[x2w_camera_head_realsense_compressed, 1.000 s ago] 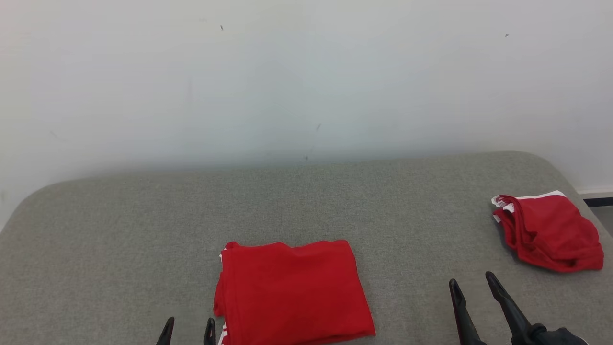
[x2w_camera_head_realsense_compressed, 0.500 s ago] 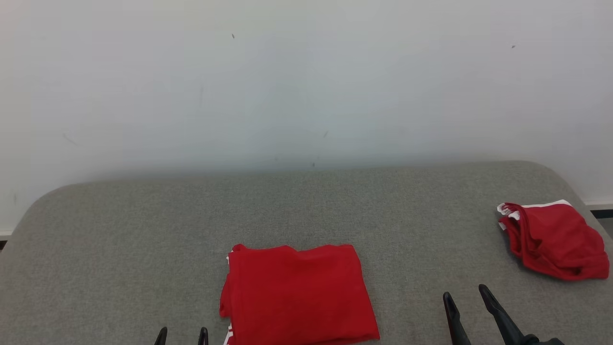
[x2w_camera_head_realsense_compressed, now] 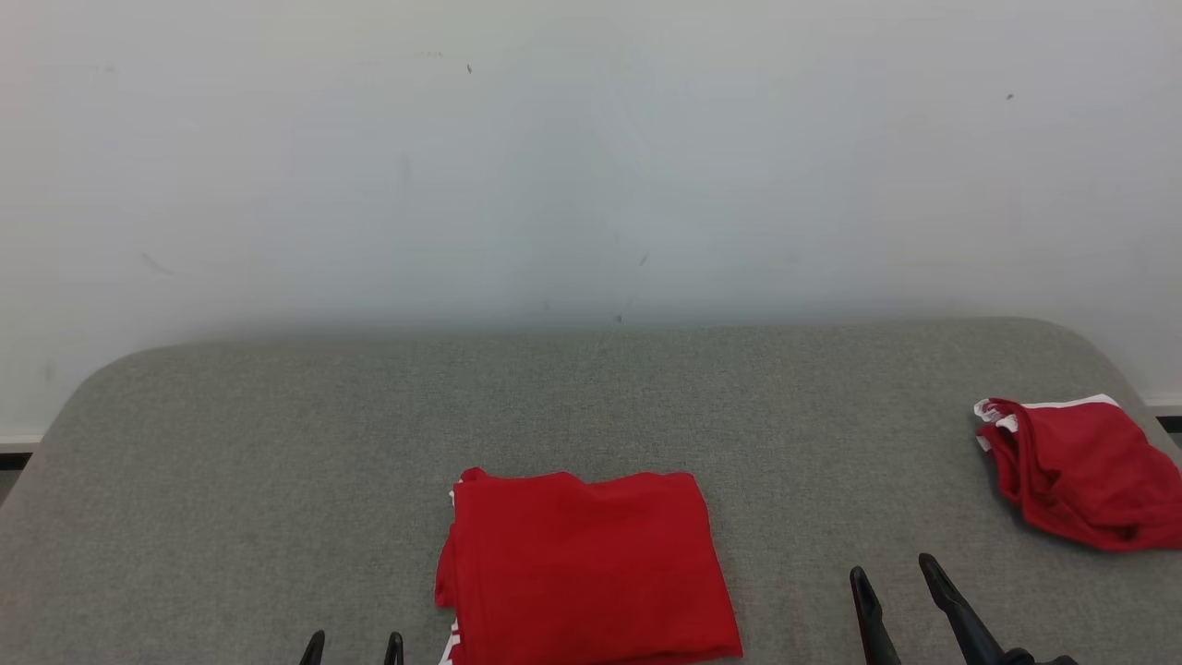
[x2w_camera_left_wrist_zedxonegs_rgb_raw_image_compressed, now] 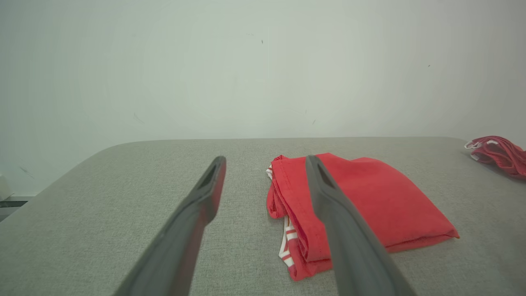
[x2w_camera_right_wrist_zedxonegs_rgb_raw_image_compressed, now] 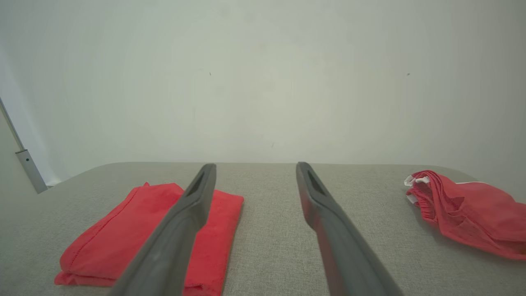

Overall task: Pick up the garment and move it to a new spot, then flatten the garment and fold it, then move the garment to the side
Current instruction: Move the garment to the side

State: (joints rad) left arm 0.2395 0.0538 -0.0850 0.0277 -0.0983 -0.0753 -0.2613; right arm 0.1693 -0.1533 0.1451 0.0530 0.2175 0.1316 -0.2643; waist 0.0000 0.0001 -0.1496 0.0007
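Left gripper (x2w_camera_head_realsense_compressed: 353, 637): parted, empty; folded garment (x2w_camera_head_realsense_compressed: 586, 563) just right.
Right gripper (x2w_camera_head_realsense_compressed: 891, 566): parted, empty; crumpled garment (x2w_camera_head_realsense_compressed: 1080, 471) ahead, rightward.

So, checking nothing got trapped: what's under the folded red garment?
The folded red garment lies flat on the grey padded surface. White-striped layers peek out at its left edge; anything beneath is hidden.
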